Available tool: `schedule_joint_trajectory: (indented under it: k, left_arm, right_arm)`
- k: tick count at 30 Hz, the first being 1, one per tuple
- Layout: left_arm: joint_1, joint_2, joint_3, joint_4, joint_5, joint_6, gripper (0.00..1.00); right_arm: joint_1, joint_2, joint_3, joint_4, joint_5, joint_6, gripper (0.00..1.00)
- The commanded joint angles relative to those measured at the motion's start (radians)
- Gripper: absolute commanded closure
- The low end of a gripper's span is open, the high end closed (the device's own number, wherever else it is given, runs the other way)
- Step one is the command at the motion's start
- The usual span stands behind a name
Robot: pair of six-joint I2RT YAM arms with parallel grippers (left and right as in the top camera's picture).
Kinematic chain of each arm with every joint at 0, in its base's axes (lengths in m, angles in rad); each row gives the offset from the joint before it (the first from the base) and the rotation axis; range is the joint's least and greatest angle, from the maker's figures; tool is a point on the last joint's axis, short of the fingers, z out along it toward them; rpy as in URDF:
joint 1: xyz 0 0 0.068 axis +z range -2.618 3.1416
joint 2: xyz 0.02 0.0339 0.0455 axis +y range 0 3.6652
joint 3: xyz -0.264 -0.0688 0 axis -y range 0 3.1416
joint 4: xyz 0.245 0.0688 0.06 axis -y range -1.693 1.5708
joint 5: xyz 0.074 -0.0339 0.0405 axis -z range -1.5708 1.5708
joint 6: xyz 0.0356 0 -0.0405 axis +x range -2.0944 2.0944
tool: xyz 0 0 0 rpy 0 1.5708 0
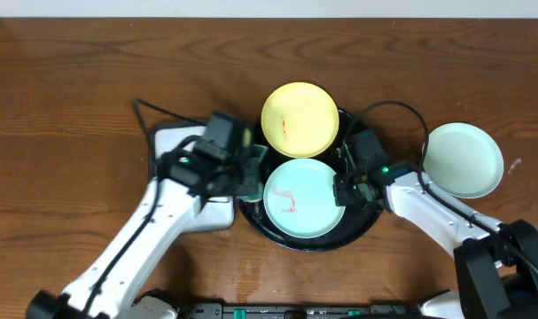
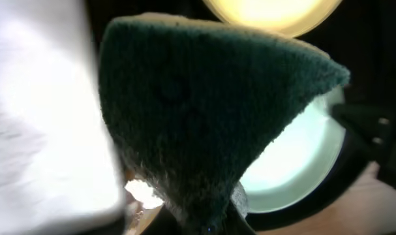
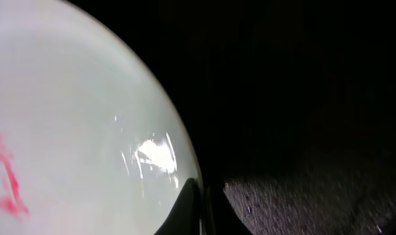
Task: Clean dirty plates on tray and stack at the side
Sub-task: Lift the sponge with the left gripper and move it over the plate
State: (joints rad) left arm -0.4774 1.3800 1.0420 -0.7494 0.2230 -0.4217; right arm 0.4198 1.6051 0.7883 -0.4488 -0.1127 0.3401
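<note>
The black tray (image 1: 368, 226) holds a pale yellow plate (image 1: 300, 118) with a red smear at the back. A mint green plate (image 1: 302, 198) with a red smear lies at the front. A second mint green plate (image 1: 463, 159) lies on the bare wood to the right. My left gripper (image 1: 249, 168) is shut on a dark green sponge (image 2: 204, 111) at the tray's left edge, beside the front plate (image 2: 302, 156). My right gripper (image 1: 344, 186) is shut on the right rim of that plate (image 3: 74, 117); one finger (image 3: 191, 205) lies over the rim.
A white rectangular tray (image 1: 175, 142) lies left of the black tray, under my left arm, and shows bright in the left wrist view (image 2: 41, 98). Cables run behind both arms. The tabletop's front edge is close to the black tray.
</note>
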Motion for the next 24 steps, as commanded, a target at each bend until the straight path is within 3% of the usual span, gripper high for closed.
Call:
schedule_joint_trajectory:
  k: [1, 15, 24]
  left_arm:
    - [-0.066, 0.06, -0.004, 0.042, 0.046, -0.05, 0.93]
    - [-0.237, 0.336, -0.004, 0.237, 0.093, -0.217, 0.92]
    - [-0.256, 0.492, -0.004, 0.228, 0.052, -0.294, 0.92]
  right_arm:
    - [0.0, 0.006, -0.056, 0.062, 0.006, 0.056, 0.96]
    - [-0.001, 0.005, -0.095, 0.059, 0.0, 0.056, 0.99]
    - [-0.001, 0.005, -0.092, 0.039, -0.001, 0.056, 0.99]
